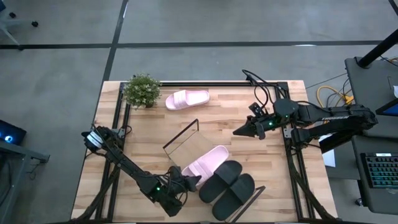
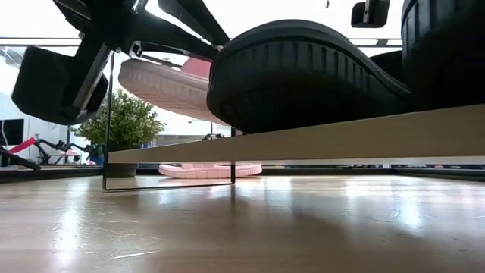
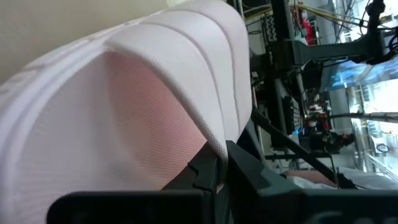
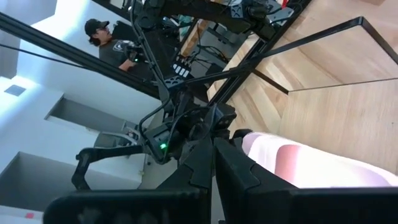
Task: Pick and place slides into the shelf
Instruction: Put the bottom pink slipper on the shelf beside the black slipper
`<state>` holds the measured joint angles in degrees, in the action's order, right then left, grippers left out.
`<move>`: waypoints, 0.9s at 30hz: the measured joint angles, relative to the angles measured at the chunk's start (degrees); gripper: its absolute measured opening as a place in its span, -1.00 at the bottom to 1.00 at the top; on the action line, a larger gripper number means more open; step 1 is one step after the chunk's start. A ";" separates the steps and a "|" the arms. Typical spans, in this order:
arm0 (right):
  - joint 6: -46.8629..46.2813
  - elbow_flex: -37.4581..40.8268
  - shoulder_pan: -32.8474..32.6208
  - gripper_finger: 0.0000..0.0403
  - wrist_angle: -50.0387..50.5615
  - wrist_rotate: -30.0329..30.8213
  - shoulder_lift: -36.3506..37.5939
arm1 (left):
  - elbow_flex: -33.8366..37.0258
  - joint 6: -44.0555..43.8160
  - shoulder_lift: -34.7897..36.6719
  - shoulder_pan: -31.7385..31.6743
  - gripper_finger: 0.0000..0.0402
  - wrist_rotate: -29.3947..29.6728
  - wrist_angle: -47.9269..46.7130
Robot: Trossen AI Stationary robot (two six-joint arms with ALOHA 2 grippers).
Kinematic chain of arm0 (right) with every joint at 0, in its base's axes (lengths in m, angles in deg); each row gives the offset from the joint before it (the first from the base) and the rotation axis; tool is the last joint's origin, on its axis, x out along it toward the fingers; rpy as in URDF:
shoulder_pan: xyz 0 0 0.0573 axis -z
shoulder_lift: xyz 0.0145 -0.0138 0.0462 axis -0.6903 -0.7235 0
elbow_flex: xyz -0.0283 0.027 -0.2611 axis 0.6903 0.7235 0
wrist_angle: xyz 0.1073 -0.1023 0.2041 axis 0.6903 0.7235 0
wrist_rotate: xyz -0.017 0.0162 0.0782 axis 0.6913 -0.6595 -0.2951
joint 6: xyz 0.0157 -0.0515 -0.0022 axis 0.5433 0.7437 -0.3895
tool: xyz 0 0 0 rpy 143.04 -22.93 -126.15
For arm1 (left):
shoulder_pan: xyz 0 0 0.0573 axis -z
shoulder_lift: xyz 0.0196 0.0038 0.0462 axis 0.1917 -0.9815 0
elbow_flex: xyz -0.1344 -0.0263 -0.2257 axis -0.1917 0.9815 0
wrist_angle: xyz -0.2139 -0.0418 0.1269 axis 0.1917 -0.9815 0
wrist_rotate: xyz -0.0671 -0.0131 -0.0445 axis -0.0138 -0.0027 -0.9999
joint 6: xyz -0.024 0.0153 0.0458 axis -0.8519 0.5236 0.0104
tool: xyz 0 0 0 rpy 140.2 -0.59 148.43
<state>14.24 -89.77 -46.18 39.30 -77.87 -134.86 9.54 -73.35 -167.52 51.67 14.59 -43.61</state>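
I see left gripper [image 1: 189, 181] fingers pinching pale pink slide sandal [image 1: 207, 163] by strap edge (on long light-wood shelf board [image 1: 189, 148]); right gripper [image 1: 239, 132] fingers pressed together, well apart.

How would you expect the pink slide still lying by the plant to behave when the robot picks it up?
The pink slide looks like moulded foam, so it is probably light for its size. Its wide strap seems thick, so it would likely flex a little, not flop. Lying flat on its sole, it should slide when pushed, not roll or tip.
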 joint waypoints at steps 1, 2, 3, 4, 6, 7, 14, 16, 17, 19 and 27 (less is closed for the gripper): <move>0.02 0.00 0.00 -0.96 -0.14 0.01 0.00 | -0.04 0.02 0.02 0.11 -0.99 -0.09 0.02; -0.01 0.00 0.00 -0.96 -0.18 0.03 0.00 | -0.04 0.02 0.04 0.20 -0.99 -0.21 0.00; 0.01 0.00 0.00 -0.96 -0.18 0.03 0.00 | 0.08 0.04 0.04 0.25 -0.99 -0.24 0.05; -0.06 0.00 0.00 -0.96 -0.18 0.03 0.00 | 0.26 0.04 0.04 0.26 -0.99 -0.31 0.00; -0.40 0.00 0.00 -0.96 -0.18 0.03 0.00 | 0.39 0.04 0.04 0.24 -0.99 -0.49 -0.10; -0.40 0.00 0.00 -0.96 -0.24 0.03 0.00 | 0.39 0.06 0.04 0.24 -0.99 -0.66 -0.06; -0.03 -0.89 0.02 -0.96 -0.29 0.07 -0.33 | 0.13 7.60 0.07 0.26 -0.99 -0.36 0.11; 0.43 -1.47 0.02 -0.96 -0.11 0.11 -0.41 | 0.21 7.03 0.07 0.26 -0.99 -0.50 0.21; 0.68 -1.77 0.02 -0.96 -0.07 0.16 -0.42 | 0.24 6.47 0.07 0.26 -0.99 -0.70 0.23; 0.95 -2.29 0.02 -0.96 -0.10 0.89 -0.40 | 0.26 6.08 0.07 0.26 -0.99 -0.88 0.37; 2.00 -3.76 0.02 -0.96 0.09 1.54 -0.77 | 0.29 6.03 0.07 0.33 -0.85 -2.30 0.89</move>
<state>16.24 -93.53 -46.16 39.39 -76.33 -135.63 9.83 -67.31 -167.45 52.00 12.29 -42.72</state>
